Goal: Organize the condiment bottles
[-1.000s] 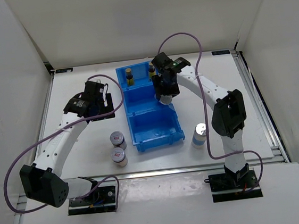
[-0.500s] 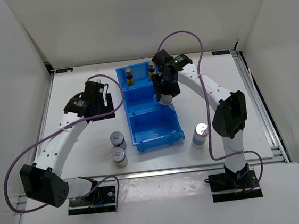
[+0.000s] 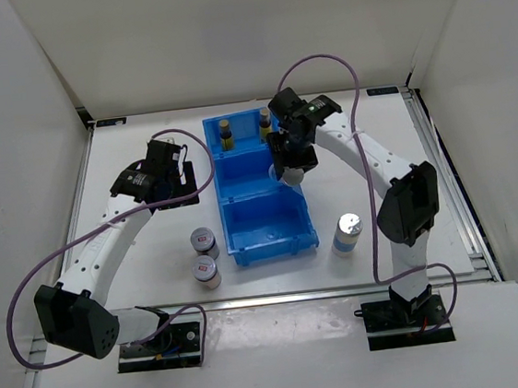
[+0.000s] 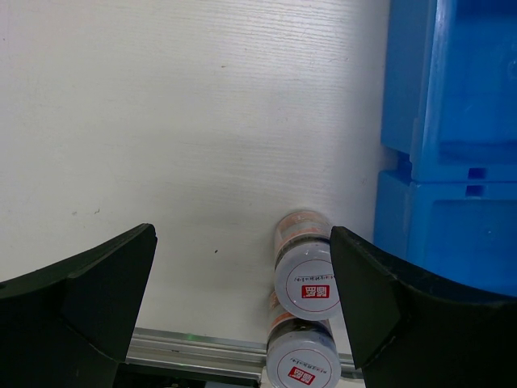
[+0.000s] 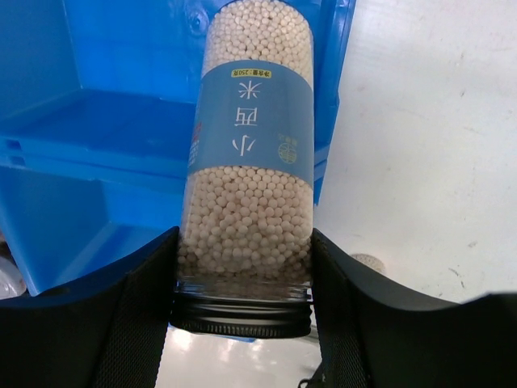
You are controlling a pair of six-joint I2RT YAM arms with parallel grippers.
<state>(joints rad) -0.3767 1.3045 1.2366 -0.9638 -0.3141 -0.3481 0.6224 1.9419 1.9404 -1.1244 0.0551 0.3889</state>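
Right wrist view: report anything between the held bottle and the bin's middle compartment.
Nothing visible. The right gripper holds the bottle above the blue bin's right edge; the middle compartment beside it looks empty.

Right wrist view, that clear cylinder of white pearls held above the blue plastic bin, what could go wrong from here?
The clear cylinder of white pearls hangs near the blue plastic bin's right wall; released here, it might catch the rim and topple onto the table. The right gripper clamps only its lid end, so it could swing.
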